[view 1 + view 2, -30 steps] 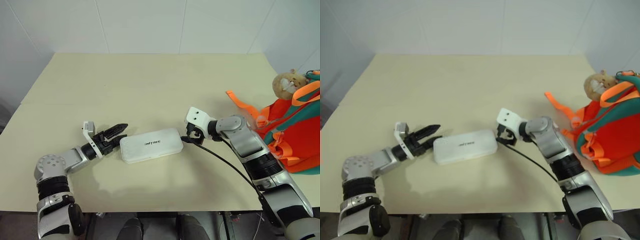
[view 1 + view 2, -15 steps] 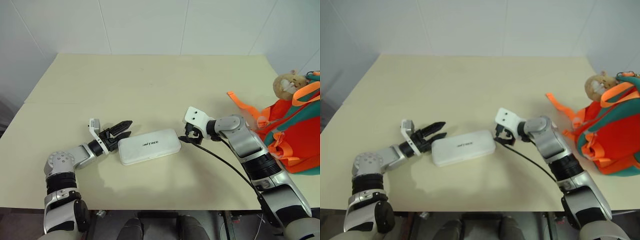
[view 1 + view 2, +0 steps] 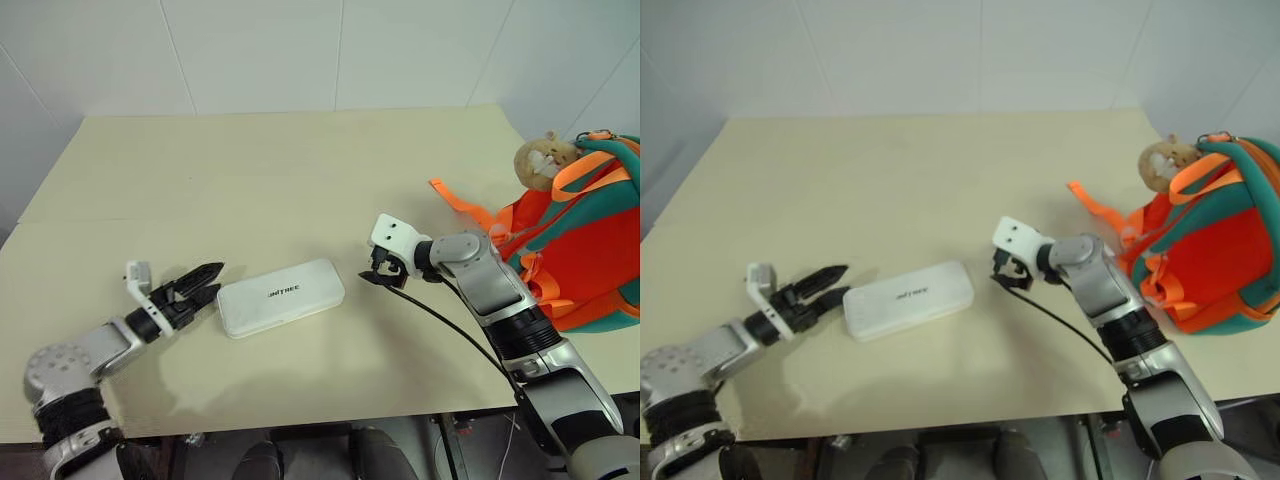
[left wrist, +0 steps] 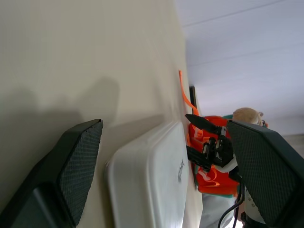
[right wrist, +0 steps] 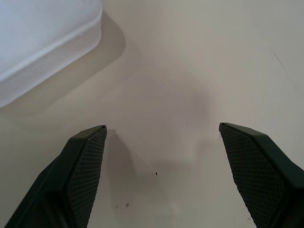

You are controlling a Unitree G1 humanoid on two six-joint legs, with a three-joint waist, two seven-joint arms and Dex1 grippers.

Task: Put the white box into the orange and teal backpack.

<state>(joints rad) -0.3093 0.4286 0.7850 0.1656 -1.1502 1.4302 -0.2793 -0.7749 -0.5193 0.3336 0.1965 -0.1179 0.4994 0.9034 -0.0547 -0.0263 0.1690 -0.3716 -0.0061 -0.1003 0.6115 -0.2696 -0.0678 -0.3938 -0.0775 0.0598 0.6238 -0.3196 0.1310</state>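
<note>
The white box (image 3: 281,297) lies flat on the table, near its front edge. My left gripper (image 3: 213,280) is open and lies low at the box's left end; I cannot tell whether it touches. In the left wrist view the box (image 4: 152,185) sits just ahead, between the fingers (image 4: 78,161). My right gripper (image 3: 377,272) is open, a short gap to the right of the box, tips over bare table. The box's corner (image 5: 42,33) shows in the right wrist view. The orange and teal backpack (image 3: 585,250) stands at the table's right edge.
A tan plush hamster (image 3: 540,160) hangs at the backpack's top. A loose orange strap (image 3: 460,200) trails from it onto the cream table (image 3: 300,170). A black cable (image 3: 450,325) runs along my right arm. White walls stand behind the table.
My left gripper has drawn back to the left, from straddling the box's end to just at its edge. The camera has turned right. The right gripper has shifted a little right, away from the box; the box has kept still.
</note>
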